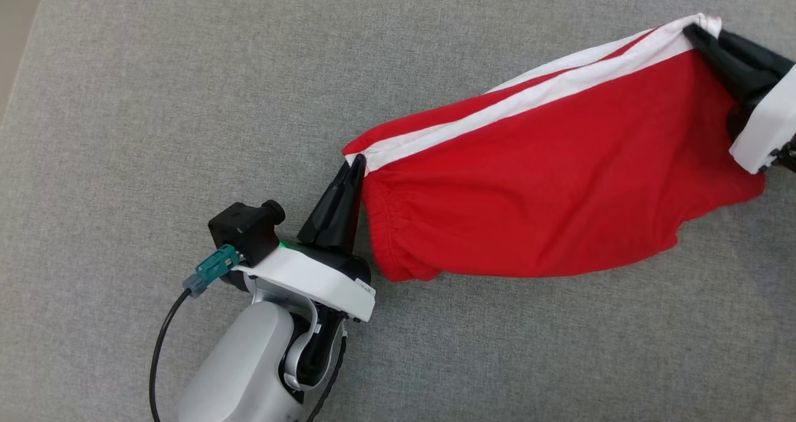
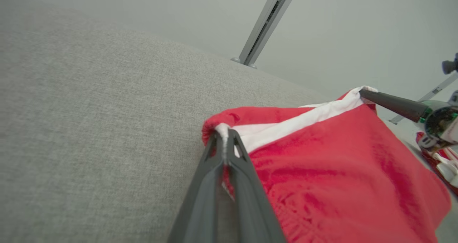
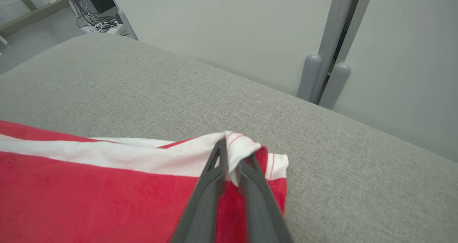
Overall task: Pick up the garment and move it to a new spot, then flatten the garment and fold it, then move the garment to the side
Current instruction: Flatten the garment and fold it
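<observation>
Ok, near end first: one left arm, pale forearm (image 1: 249, 360) coming up from the bottom edge of the head view, with one black wrist camera (image 1: 245, 226), one teal connector (image 1: 214, 266) and one black cable (image 1: 160, 347) on its left side.

Left gripper (image 1: 354, 164): both fingers pressed together, clamped on the far-left corner of the garment (image 1: 547, 179), right at the white trim. The left wrist view confirms it, with a sliver of white cloth pinched between the tips.

One garment, red, with two white stripes (image 1: 528, 96) along its far edge and a thin red line between them. Its left end is gathered and puckered. It is stretched taut between the two grippers, over the middle-right of the grey fabric surface (image 1: 186, 99). The body sags down from the held edge; can't tell whether the lower edge touches the surface or hangs just off it.

Right gripper (image 1: 696, 33): fingers together, clamped on the far-right corner at the striped edge, cloth bunched over the tips in its wrist view. So two grippers, two corners held, one each.

Beyond the surface: plain pale wall (image 3: 222, 28), one grey rail (image 3: 338, 17) with two rounded grey posts (image 3: 323, 78) at its foot, and a tangle of cables (image 3: 96, 19) on the floor at the far left.
</observation>
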### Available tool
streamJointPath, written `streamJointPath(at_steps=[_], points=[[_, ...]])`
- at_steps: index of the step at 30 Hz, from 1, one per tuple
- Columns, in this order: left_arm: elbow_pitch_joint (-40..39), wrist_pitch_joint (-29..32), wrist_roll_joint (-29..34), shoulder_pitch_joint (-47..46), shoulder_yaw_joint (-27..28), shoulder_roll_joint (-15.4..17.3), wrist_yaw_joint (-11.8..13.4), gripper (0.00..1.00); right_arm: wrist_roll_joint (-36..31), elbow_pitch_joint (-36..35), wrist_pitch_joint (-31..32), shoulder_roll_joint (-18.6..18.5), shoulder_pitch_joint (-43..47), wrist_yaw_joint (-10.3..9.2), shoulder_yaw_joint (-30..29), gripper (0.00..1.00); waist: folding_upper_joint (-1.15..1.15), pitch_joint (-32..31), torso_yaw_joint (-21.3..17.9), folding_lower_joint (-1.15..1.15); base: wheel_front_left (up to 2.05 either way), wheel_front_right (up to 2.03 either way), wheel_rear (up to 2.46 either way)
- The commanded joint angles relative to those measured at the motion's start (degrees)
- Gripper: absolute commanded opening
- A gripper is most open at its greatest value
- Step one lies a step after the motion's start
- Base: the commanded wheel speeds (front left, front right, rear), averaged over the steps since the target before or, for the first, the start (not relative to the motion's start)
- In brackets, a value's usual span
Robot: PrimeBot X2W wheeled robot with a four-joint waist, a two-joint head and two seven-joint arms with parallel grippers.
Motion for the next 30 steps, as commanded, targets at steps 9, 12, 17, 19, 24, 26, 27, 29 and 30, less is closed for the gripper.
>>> streamJointPath(at_steps=[9,12,17,19,24,26,27,29,30], points=[[-0.6,-1.1,1.7,2.7,1.6,1.8,4.8,1.00,0.2,3.9,-7.6,-0.4,-0.6,0.00,2.0,1.00,0.00,-2.7,-2.3,0.00,0.00,0.00,0.00],[-3.6,-1.5,4.3,6.2,3.4,3.4,7.3,1.00,1.0,4.5,-8.1,-1.1,2.3,0.00,1.7,1.00,0.00,-5.2,-3.4,0.00,0.00,0.00,0.00],[-12.2,-1.6,11.5,15.5,9.5,3.6,10.4,1.00,2.1,5.2,-8.0,-1.1,8.4,0.00,0.8,1.00,0.00,-9.7,-4.3,0.00,0.00,0.00,0.00],[-14.4,-1.6,14.7,19.1,11.2,3.1,10.3,1.00,2.2,5.8,-7.1,-0.5,11.0,0.00,0.4,1.00,0.00,-11.0,-4.2,0.00,0.00,0.00,0.00],[-16.5,-1.7,17.9,25.2,13.9,0.8,7.9,1.00,1.9,7.5,-3.1,1.9,14.4,0.00,-1.3,1.00,0.00,-12.1,-3.0,0.00,0.00,0.00,0.00],[-16.8,-1.7,18.8,25.7,14.1,0.4,6.8,1.00,1.2,7.6,-1.5,2.7,14.4,0.00,-2.1,1.00,0.00,-11.7,-2.0,0.00,0.00,0.00,0.00],[-17.0,-1.7,19.4,25.8,14.0,0.2,6.3,1.00,1.2,7.7,-0.7,3.2,14.2,0.00,-2.8,1.00,0.00,-11.3,-1.6,0.00,0.00,0.00,0.00],[-17.3,-1.7,19.7,25.5,14.4,0.0,5.8,1.00,0.5,8.7,1.1,3.8,13.2,0.00,-4.1,1.00,0.00,-10.4,-0.9,0.00,0.00,0.00,0.00],[-17.5,-1.7,19.8,25.2,14.5,-0.1,5.4,1.00,-0.2,9.7,2.0,4.1,12.4,-0.01,-4.8,1.00,0.00,-9.8,-0.6,0.00,0.00,0.00,0.00]])
